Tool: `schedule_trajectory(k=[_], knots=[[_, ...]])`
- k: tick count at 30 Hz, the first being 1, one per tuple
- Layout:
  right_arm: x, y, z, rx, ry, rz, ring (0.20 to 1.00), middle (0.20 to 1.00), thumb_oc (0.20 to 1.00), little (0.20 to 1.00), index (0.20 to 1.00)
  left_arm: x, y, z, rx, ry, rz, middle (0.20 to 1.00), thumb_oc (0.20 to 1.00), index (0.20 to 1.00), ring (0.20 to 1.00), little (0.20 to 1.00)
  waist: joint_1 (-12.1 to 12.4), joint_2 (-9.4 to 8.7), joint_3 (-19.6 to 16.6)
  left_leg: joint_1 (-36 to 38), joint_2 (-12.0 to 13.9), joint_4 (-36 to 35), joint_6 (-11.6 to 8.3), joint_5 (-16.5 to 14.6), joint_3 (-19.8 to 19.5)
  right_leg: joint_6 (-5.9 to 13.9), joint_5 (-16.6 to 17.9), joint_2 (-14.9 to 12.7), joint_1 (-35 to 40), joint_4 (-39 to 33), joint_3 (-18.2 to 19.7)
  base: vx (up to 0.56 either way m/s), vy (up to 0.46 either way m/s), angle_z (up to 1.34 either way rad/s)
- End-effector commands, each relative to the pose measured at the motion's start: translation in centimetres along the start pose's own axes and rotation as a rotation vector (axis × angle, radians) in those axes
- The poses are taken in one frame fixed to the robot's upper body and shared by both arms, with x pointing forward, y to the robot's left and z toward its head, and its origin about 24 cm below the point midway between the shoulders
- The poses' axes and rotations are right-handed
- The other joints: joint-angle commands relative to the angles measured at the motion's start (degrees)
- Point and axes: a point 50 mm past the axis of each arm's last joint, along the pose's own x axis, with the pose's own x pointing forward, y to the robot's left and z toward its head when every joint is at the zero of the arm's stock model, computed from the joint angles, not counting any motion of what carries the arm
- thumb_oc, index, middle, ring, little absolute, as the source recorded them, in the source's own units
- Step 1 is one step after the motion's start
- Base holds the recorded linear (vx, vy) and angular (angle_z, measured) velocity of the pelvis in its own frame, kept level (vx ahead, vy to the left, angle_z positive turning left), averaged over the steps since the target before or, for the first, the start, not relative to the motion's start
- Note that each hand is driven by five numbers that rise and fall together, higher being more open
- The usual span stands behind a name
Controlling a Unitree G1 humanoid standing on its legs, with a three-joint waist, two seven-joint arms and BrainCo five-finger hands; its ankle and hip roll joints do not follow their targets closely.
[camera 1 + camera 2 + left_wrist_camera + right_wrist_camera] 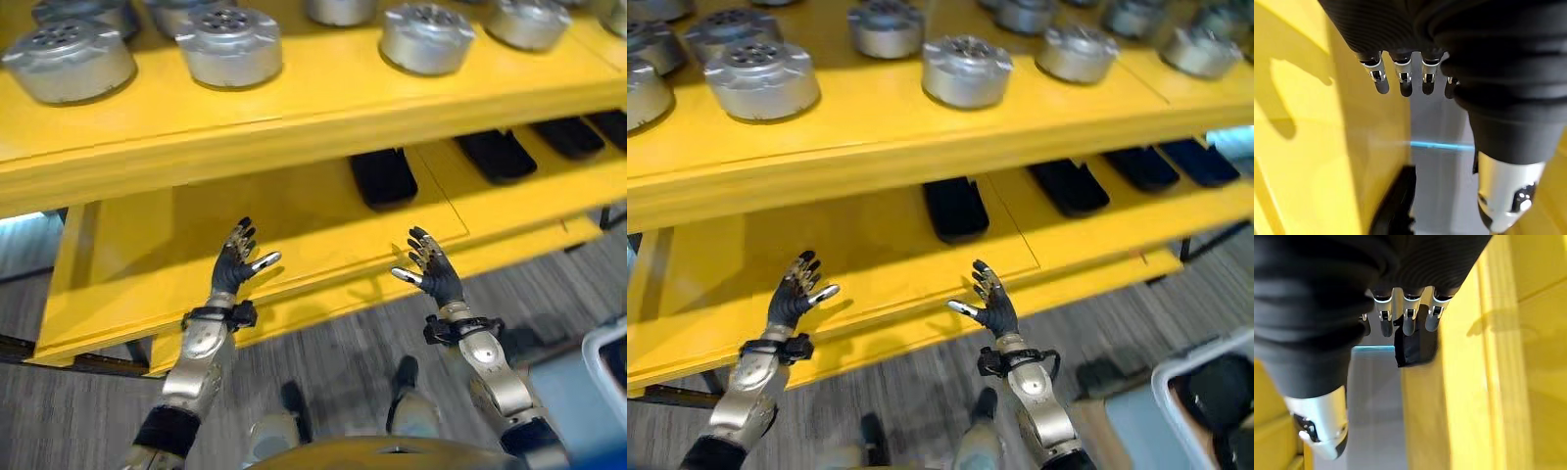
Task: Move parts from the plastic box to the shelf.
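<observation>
Both hands were empty, so the main risk was a wasted trip: reaching at the shelf (294, 127) with nothing to place. The plastic box (1205, 392) sat at the lower right of the right eye view, well apart from both hands, with dark parts (1225, 387) inside it. To pick one, the robot would probably need to turn right and down. A careless swing could clip the right hand (436, 274) on the front lip of the lower shelf board (127, 284), since that hand hung near the edge.

The left hand (233, 264) was at lower centre-left of the left eye view, over the lower shelf board. Its fingers (1403, 81) were straight and spread, thumb out, holding nothing and touching nothing I could see. The right hand was the same: fingers (1409, 316) extended and apart, palm empty.

Second risk: the free space was limited. Black flat parts (384, 176) already lay in a row along the lower shelf toward the upper right, and round silver parts (230, 44) filled the top shelf. A new part dropped too close could knock one of those. The bare yellow area at the left of the lower board looked like the safest spot.
</observation>
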Motion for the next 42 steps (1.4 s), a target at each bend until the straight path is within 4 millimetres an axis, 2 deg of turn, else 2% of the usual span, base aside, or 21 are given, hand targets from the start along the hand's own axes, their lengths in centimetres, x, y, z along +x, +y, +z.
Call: schedule_trajectory(k=[1, 2, 3, 4, 7, 8, 10, 12, 14, 15, 16, 17, 18, 20, 23, 26, 27, 29, 35, 39, 42], knots=[[0.6, 0.4, 1.7, 0.087, -0.104, -0.003, 1.0, 1.0, 1.0, 1.0, 1.0, -0.9, 1.9, 1.8, 0.005, -0.092, 0.044, 1.0, 1.0, 1.0, 1.0, 1.0, 3.01, -3.85, -4.75, 4.0, -0.51, -4.21, -2.75, -3.72, -1.48, 7.36, 6.58, -3.48, 11.19, -11.68, 0.95, -0.06, -0.217, -0.86], [0.8, 0.6, 1.9, 0.081, -0.109, 0.01, 1.0, 1.0, 1.0, 1.0, 1.0, -1.4, 2.3, 1.4, -0.024, -0.076, 0.071, 1.0, 1.0, 1.0, 1.0, 1.0, 4.14, -4.29, -5.59, 4.08, 0.54, -3.7, -3.95, -3.15, 0.59, 7.52, 5.41, -2.2, 12.72, -16.99, -0.74, -0.06, -0.22, -0.65], [0.8, 0.6, 1.9, 0.081, -0.108, 0.01, 1.0, 1.0, 1.0, 1.0, 1.0, -1.4, 2.3, 1.4, -0.024, -0.076, 0.072, 1.0, 1.0, 1.0, 1.0, 1.0, 4.19, -4.25, -5.63, 4.09, 0.65, -3.64, -4.03, -3.15, 0.67, 7.49, 5.47, -2.06, 12.77, -17.17, -0.7, -0.07, -0.468, -1.04], [0.6, 0.2, 2.0, 0.076, -0.108, 0.007, 1.0, 1.0, 1.0, 1.0, 1.0, -2.1, 2.5, 0.6, -0.071, -0.046, 0.098, 1.0, 1.0, 1.0, 1.0, 1.0, 3.6, -4.0, -6.27, 3.6, 4.63, -3.15, -6.61, -0.65, 2.13, 6.0, 1.77, 2.03, 13.07, -21.04, 1.57, -0.03, -0.396, -0.98], [-0.2, -0.7, 2.0, 0.037, -0.106, -0.003, 1.0, 1.0, 1.0, 1.0, 1.0, -2.6, 2.3, 0.2, -0.084, -0.029, 0.088, 1.0, 1.0, 1.0, 1.0, 1.0, 2.4, -3.05, -6.23, 4.09, 8.28, -3.73, -8.92, 2.17, 3.52, 4.3, -0.97, 5.52, 13.11, -22.59, 2.72, -0.03, -0.435, -0.7], [-1.4, -2.1, 1.7, 0.018, -0.09, -0.04, 1.0, 1.0, 1.0, 1.0, 1.0, -2.8, 1.9, -0.4, -0.09, -0.001, 0.057, 1.0, 1.0, 1.0, 1.0, 1.0, 0.35, -1.51, -5.69, 4.56, 12.51, -4.51, -11.43, 5.81, 4.52, 2.43, -3.45, 9.88, 12.8, -23.41, 4.37, -0.03, -0.541, -0.58], [-2.3, -3.1, 1.5, 0.005, -0.085, -0.07, 1.0, 1.0, 1.0, 1.0, 1.0, -2.9, 1.4, -0.6, -0.096, 0.007, 0.041, 1.0, 1.0, 1.0, 1.0, 1.0, -1.67, -0.33, -4.73, 4.89, 15.94, -5.6, -13.4, 9.38, 5.35, 0.62, -5.1, 13.85, 12.17, -24.09, 5.9, -0.05, -0.444, -0.47], [-2.5, -3.5, 1.4, -0.005, -0.08, -0.083, 1.0, 1.0, 1.0, 1.0, 1.0, -2.8, 1.2, -0.8, -0.105, 0.009, 0.045, 1.0, 1.0, 1.0, 1.0, 1.0, -2.35, 0.16, -4.33, 5.37, 17.43, -5.97, -14.15, 10.71, 5.98, 0.01, -5.6, 15.58, 11.87, -24.45, 6.89, -0.03, -0.3, -0.58], [-2.7, -3.9, 1.2, -0.003, -0.08, -0.105, 1.0, 1.0, 1.0, 1.0, 1.0, -2.8, 1.1, -1.0, -0.115, 0.01, 0.063, 1.0, 1.0, 1.0, 1.0, 1.0, -2.58, -0.01, -3.62, 4.46, 18.19, -3.12, -14.22, 11.41, 2.68, -1.31, -6.19, 18.38, 11.73, -26.27, 9.79, 0.01, -0.348, -0.82], [-2.7, -4.1, 1.3, -0.008, -0.083, -0.115, 1.0, 1.0, 1.0, 1.0, 1.0, -2.7, 1.0, -0.9, -0.115, 0.004, 0.061, 1.0, 1.0, 1.0, 1.0, 1.0, -2.26, -0.15, -3.25, 3.55, 17.49, -1.51, -13.89, 11.48, -0.53, -1.63, -6.08, 18.97, 11.75, -26.76, 10.9, -0.04, -0.306, -0.87], [-2.5, -4.4, 1.3, -0.026, -0.083, -0.123, 1.0, 1.0, 1.0, 1.0, 1.0, -2.6, 0.9, -0.7, -0.119, -0.009, 0.055, 1.0, 1.0, 1.0, 1.0, 1.0, -1.04, -1.06, -2.51, 0.07, 13.6, 2.17, -11.26, 10.84, -8.4, -2.49, -5.12, 19.48, 10.58, -26.61, 12.7, 0.04, -0.414, -1.47], [-2.5, -4.6, 0.9, -0.035, -0.058, -0.108, 1.0, 1.0, 1.0, 1.0, 1.0, -3.4, 1.4, -1.1, -0.123, 0.007, 0.065, 1.0, 1.0, 1.0, 1.0, 1.0, 0.85, -2.55, -1.77, -2.66, 4.14, 6.33, -7.53, 2.91, -16.82, -3.3, -5.09, 19.99, 11.02, -26.6, 16.83, 0.03, -0.34, -1.33], [-2.5, -4.6, 0.9, -0.035, -0.058, -0.108, 1.0, 1.0, 1.0, 1.0, 1.0, -3.4, 1.4, -1.1, -0.122, 0.007, 0.064, 1.0, 1.0, 1.0, 1.0, 1.0, 0.82, -2.61, -1.88, -2.87, 4.05, 6.39, -7.46, 2.98, -16.82, -3.26, -5.0, 19.91, 10.86, -26.62, 16.82, 0.13, -0.233, -1.67], [-2.6, -4.6, 0.6, -0.044, -0.04, -0.1, 1.0, 1.0, 1.0, 1.0, 1.0, -3.8, 1.5, -1.3, -0.12, 0.024, 0.058, 1.0, 1.0, 1.0, 1.0, 1.0, 1.81, -3.05, -1.51, -4.42, -0.96, 6.27, -6.13, 0.45, -19.48, -3.36, -4.94, 20.46, 11.29, -26.43, 18.67, 0.09, -0.087, -1.07], [-2.8, -4.5, 0.3, -0.041, -0.028, -0.093, 1.0, 1.0, 1.0, 1.0, 1.0, -4.0, 1.5, -1.5, -0.115, 0.031, 0.053, 1.0, 1.0, 1.0, 1.0, 1.0, 1.9, -2.76, -1.48, -5.91, -3.18, 4.18, -5.84, 1.59, -20.11, -3.38, -4.74, 21.13, 11.63, -26.77, 19.77, 0.09, -0.04, -0.49], [-2.6, -4.2, 0.2, -0.072, -0.02, -0.068, 1.0, 1.0, 1.0, 1.0, 1.0, -4.1, 1.6, -1.4, -0.101, 0.032, 0.05, 1.0, 1.0, 1.0, 1.0, 1.0, 3.47, -1.51, -0.84, -9.81, -7.17, -0.16, -5.82, 6.36, -20.19, -3.74, -4.62, 23.88, 12.95, -27.26, 23.23, 0.19, -0.031, -0.6], [-2.1, -3.8, 0.3, -0.082, -0.026, -0.053, 1.0, 1.0, 1.0, 1.0, 1.0, -3.7, 1.6, -1.0, -0.097, 0.01, 0.057, 1.0, 1.0, 1.0, 1.0, 1.0, 4.62, -0.68, -0.48, -11.57, -8.54, -0.83, -6.46, 8.44, -23.37, -3.92, -5.46, 25.62, 14.27, -26.65, 27.02, 0.31, -0.007, -1.94], [-2.3, -3.2, -0.1, -0.061, -0.013, -0.024, 1.0, 1.0, 1.0, 1.0, 1.0, -4.2, 1.8, -1.2, -0.107, 0.014, 0.07, 1.0, 1.0, 1.0, 1.0, 1.0, 4.74, -0.89, -1.22, -9.25, -8.48, -1.06, -4.83, 6.85, -23.79, -3.83, -6.8, 25.78, 15.61, -25.88, 29.69, 0.31, 0.038, -2.39], [-2.8, -3.1, -0.1, -0.057, -0.005, -0.008, 1.0, 1.0, 1.0, 1.0, 1.0, -4.4, 1.7, -0.9, -0.111, 0.011, 0.05, 1.0, 1.0, 1.0, 1.0, 1.0, 3.36, -1.16, -3.07, -6.72, -8.82, -2.41, -3.22, 5.36, -20.89, -3.38, -7.93, 24.67, 16.05, -25.57, 31.3, 0.18, 0.069, -0.77], [-2.6, -3.1, -0.1, -0.059, 0.0, -0.012, 1.0, 1.0, 1.0, 1.0, 1.0, -4.1, 1.5, -0.7, -0.11, 0.009, 0.032, 1.0, 1.0, 1.0, 1.0, 1.0, 2.63, -1.1, -3.98, -6.54, -9.39, -1.14, -2.12, 2.85, -18.8, -2.7, -8.8, 23.08, 16.07, -24.79, 32.19, 0.19, 0.133, -0.14], [-2.6, -2.8, 0.1, -0.057, -0.008, -0.003, 1.0, 1.0, 1.0, 1.0, 1.0, -3.8, 1.4, -0.7, -0.089, 0.02, 0.016, 1.0, 1.0, 1.0, 1.0, 1.0, 1.69, -1.26, -4.14, -5.23, -10.19, 0.08, -0.71, -0.19, -18.57, -1.13, -9.17, 22.57, 13.54, -16.53, 31.41, 0.16, 0.11, -0.13]])
